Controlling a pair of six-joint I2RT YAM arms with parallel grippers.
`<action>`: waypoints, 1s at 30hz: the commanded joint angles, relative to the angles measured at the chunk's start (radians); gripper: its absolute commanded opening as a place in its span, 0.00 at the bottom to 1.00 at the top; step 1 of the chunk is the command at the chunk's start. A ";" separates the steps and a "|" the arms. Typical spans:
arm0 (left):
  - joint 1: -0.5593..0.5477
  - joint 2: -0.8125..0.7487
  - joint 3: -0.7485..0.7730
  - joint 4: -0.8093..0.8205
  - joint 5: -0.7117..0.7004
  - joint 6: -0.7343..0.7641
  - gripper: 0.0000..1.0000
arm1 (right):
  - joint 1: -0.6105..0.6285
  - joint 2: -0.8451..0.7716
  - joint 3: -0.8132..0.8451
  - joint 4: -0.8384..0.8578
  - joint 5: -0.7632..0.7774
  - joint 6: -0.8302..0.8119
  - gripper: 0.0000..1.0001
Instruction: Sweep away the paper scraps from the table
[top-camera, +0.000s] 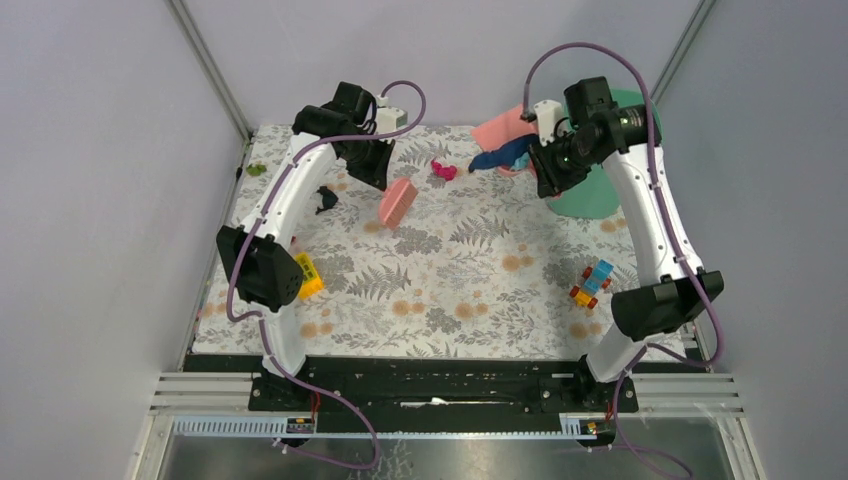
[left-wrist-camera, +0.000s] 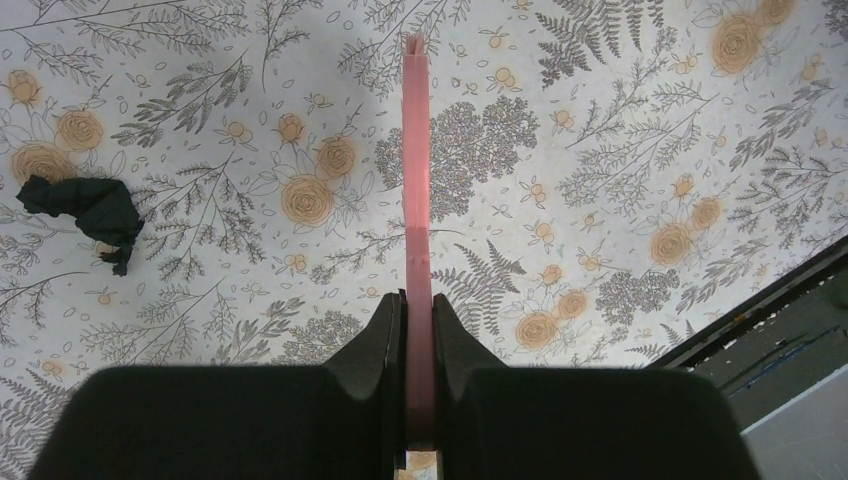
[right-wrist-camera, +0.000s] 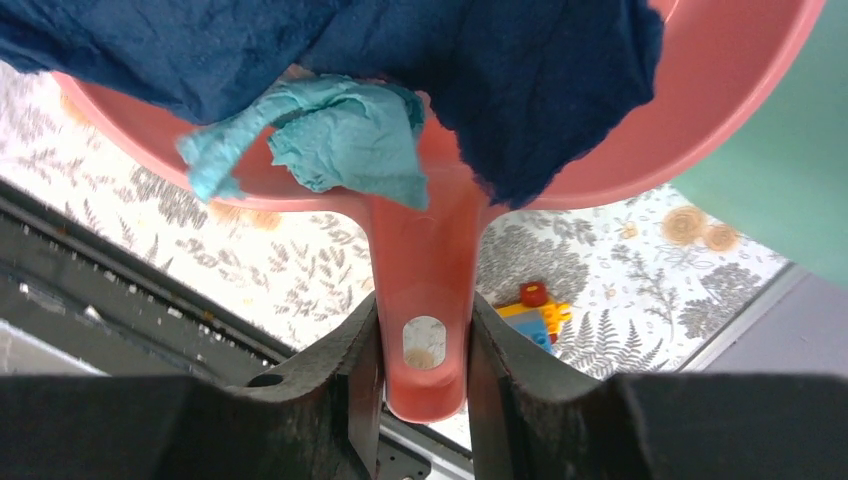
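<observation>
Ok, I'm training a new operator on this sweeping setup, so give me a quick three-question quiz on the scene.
1. True or false: the dustpan is empty.
2. The left gripper clamps: A) a pink flat tool; B) a spoon; C) nothing.
3. Fill in: the magenta scrap lies on the ___.
Key: 1 false, it holds a dark blue scrap and a cyan scrap; 2 A; 3 table.

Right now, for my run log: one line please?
left gripper: brush; right gripper: dustpan; in dustpan: blue scrap, cyan scrap; on table: magenta scrap, dark scrap
</observation>
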 joint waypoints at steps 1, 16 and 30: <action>-0.004 -0.064 0.031 -0.007 0.039 0.009 0.00 | -0.065 0.070 0.163 -0.050 0.038 0.029 0.00; -0.009 -0.077 0.021 -0.028 0.077 0.026 0.00 | -0.276 0.233 0.479 -0.161 0.193 0.038 0.00; -0.032 -0.071 0.014 -0.039 0.089 0.042 0.00 | -0.375 0.313 0.558 -0.071 0.582 -0.290 0.00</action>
